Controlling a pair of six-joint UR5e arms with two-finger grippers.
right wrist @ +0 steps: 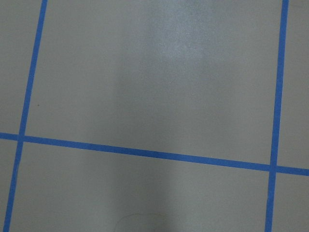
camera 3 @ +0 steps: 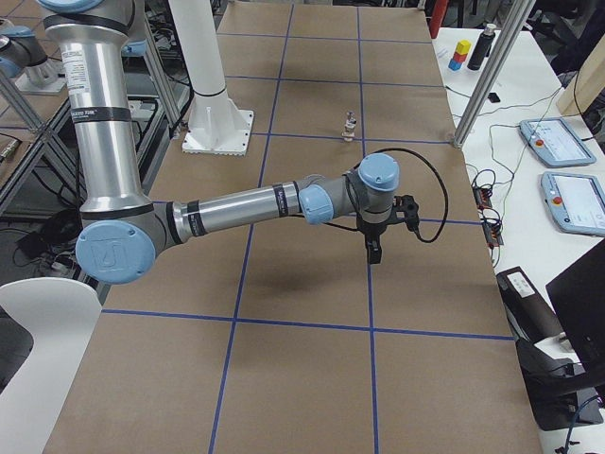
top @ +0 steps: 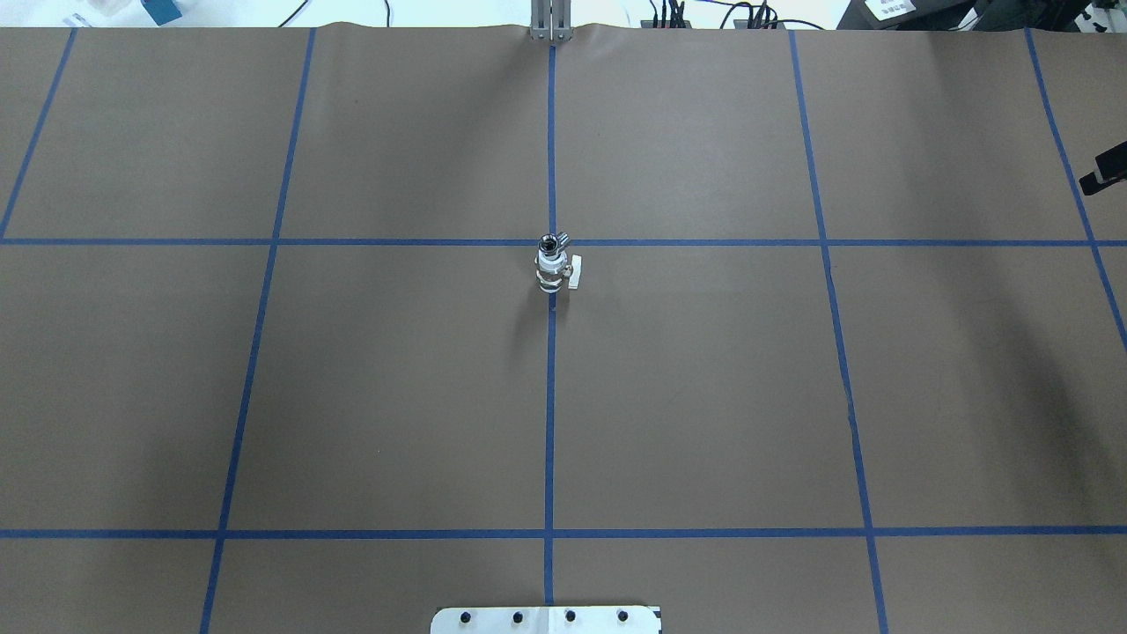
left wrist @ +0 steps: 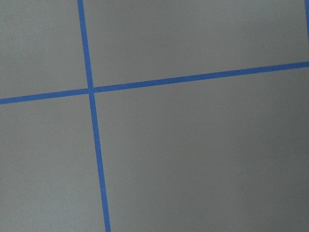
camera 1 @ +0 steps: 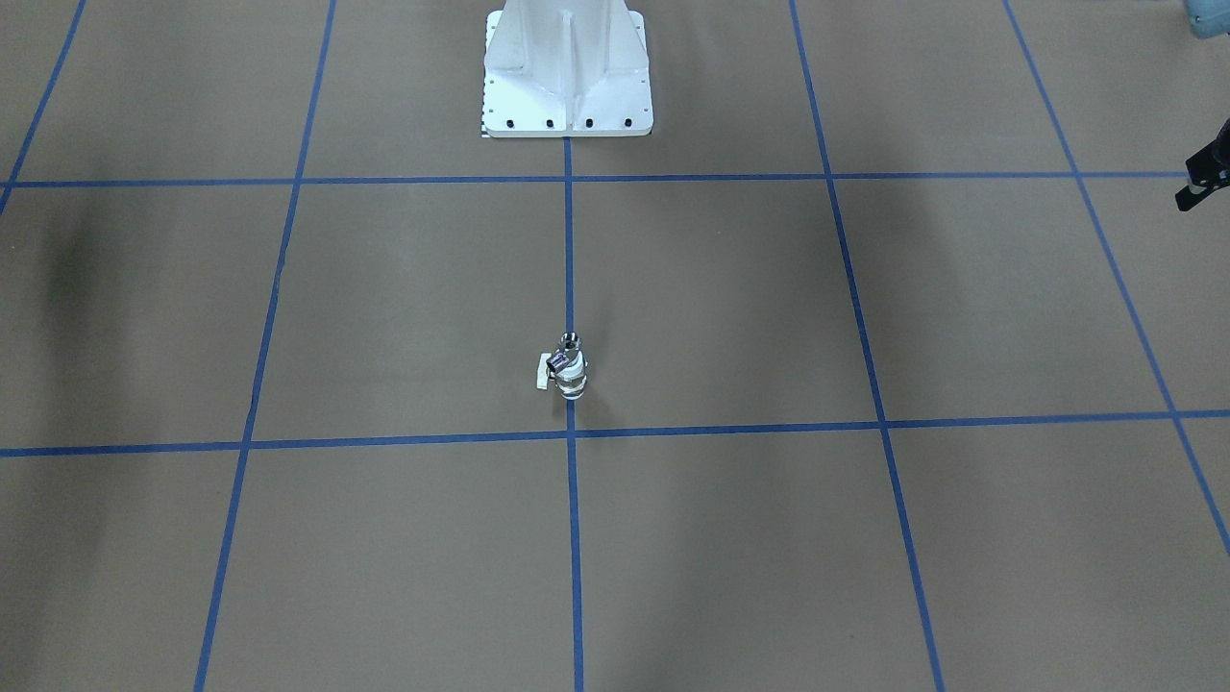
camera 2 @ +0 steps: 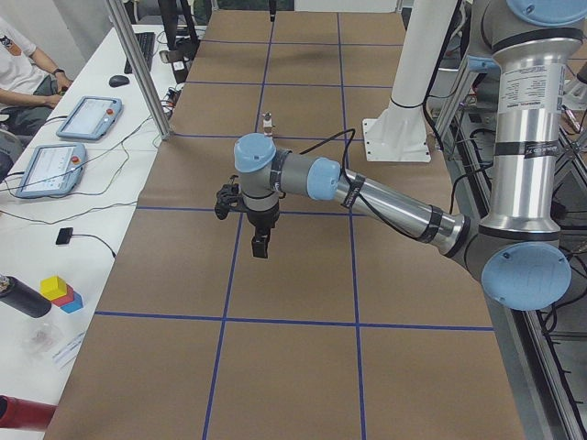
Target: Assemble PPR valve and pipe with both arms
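**At Table Centre: Upright Valve Stack, Both Grippers Far Outboard**

Front-facing view: at mid-table (camera 1: 384, 288) the PPR valve (camera 1: 573, 375) stands on end on the centre blue tape line (camera 1: 569, 250), long axis vertical. The pipe (camera 1: 571, 340) sits on its top end, and the lever (camera 1: 544, 371) points to the view's left. I see only a sliver of the left gripper (camera 1: 1203, 183) at the right edge, well apart from the stack. I cannot tell its finger state.

Overhead view: the stack sits on the same centre line. The right gripper (top: 1105, 173) shows only as a black tip at the right edge, well apart. Its finger state cannot be told either.

Left side view: the left gripper (camera 2: 260, 244) hangs tip-down above the paper, and the valve lies far beyond it along the table.

Right side view: the right gripper (camera 3: 374, 252) hangs likewise, and the valve again stands far beyond it. I judge neither arm clearly nearer.

Wrist views: I see only paper and tape, with no fingers and no valve. I judge that any approach must run inward toward centre.
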